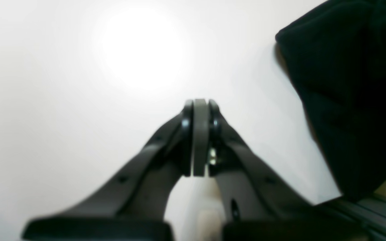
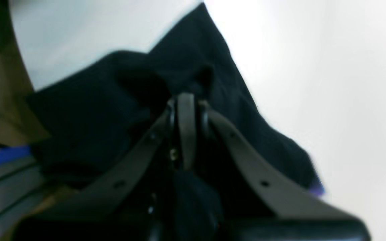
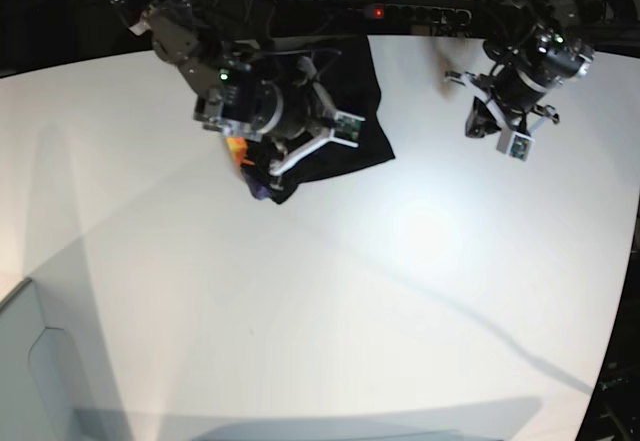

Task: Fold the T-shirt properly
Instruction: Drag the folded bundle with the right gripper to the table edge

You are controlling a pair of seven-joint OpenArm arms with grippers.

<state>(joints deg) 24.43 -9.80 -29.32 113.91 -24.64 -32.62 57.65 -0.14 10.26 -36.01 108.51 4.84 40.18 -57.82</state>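
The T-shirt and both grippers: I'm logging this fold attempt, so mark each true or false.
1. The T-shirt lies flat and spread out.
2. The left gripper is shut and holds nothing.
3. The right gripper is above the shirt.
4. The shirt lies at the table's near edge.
1. False: the T-shirt is bunched in a heap.
2. True: the left gripper has its jaws together over the bare table.
3. True: the right gripper is over black fabric.
4. False: it lies at the far edge.
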